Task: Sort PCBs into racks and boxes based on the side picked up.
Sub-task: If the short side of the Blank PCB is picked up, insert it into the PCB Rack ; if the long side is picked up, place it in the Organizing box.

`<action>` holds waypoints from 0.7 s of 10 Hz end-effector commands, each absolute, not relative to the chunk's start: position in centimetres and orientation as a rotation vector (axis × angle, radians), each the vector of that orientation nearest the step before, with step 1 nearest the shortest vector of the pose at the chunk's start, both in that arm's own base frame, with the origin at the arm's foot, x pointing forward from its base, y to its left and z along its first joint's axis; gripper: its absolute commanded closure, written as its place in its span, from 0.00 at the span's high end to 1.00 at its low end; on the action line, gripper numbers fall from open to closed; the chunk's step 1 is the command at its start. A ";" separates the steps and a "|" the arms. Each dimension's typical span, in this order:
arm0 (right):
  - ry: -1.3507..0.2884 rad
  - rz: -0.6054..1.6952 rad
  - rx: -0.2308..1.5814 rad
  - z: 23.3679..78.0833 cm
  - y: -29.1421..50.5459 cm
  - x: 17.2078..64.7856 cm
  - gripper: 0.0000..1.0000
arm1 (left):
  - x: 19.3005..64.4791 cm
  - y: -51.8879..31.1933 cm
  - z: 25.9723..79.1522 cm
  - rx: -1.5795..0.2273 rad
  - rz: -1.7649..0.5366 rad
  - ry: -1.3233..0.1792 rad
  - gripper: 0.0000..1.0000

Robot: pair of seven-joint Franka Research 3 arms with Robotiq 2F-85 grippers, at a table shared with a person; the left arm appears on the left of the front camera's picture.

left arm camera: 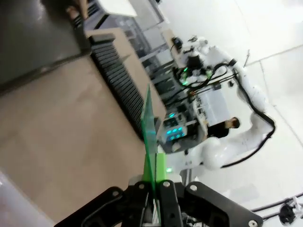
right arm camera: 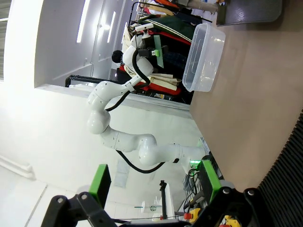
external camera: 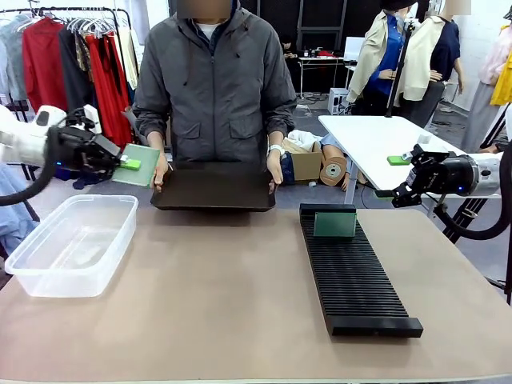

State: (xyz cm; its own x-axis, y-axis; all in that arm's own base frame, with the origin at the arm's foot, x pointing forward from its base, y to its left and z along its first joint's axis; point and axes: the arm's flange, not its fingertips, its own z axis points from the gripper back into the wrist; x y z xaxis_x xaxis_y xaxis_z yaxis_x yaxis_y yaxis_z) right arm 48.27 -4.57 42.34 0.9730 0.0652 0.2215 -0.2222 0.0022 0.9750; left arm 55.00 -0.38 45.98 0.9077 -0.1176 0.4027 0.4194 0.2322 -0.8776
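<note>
left gripper (external camera: 126, 164) is clamped on a pcb (external camera: 141, 165) above the clear tub's (external camera: 32, 264) far end, while right gripper (external camera: 390, 176) is held wide open and empty.

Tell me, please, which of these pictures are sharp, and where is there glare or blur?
Front view: evenly lit and sharp, the rack clear. Left wrist view: tilted, background washed out white, the PCB edge-on and slightly soft. Right wrist view: rolled sideways, strong white glare on the wall, the tub still distinct.
</note>
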 end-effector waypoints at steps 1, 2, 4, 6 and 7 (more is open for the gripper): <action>-0.122 0.217 1.548 42.7 -4.5 48.2 1.00 | 53.6 1.1 46.8 -1.136 -0.394 -0.228 0.00; -0.122 0.217 1.548 42.7 -4.5 48.2 1.00 | 53.5 2.1 46.6 -1.024 -0.382 -0.208 0.00; -0.122 0.217 1.548 42.7 -4.5 48.2 1.00 | 53.1 3.2 45.8 -0.873 -0.341 -0.159 0.00; -0.122 0.217 1.548 42.7 -4.5 48.2 1.00 | 53.2 3.6 45.2 -0.745 -0.317 -0.130 0.00; -0.122 0.217 1.548 42.7 -4.5 48.2 1.00 | 53.1 3.8 44.8 -0.648 -0.327 -0.138 0.00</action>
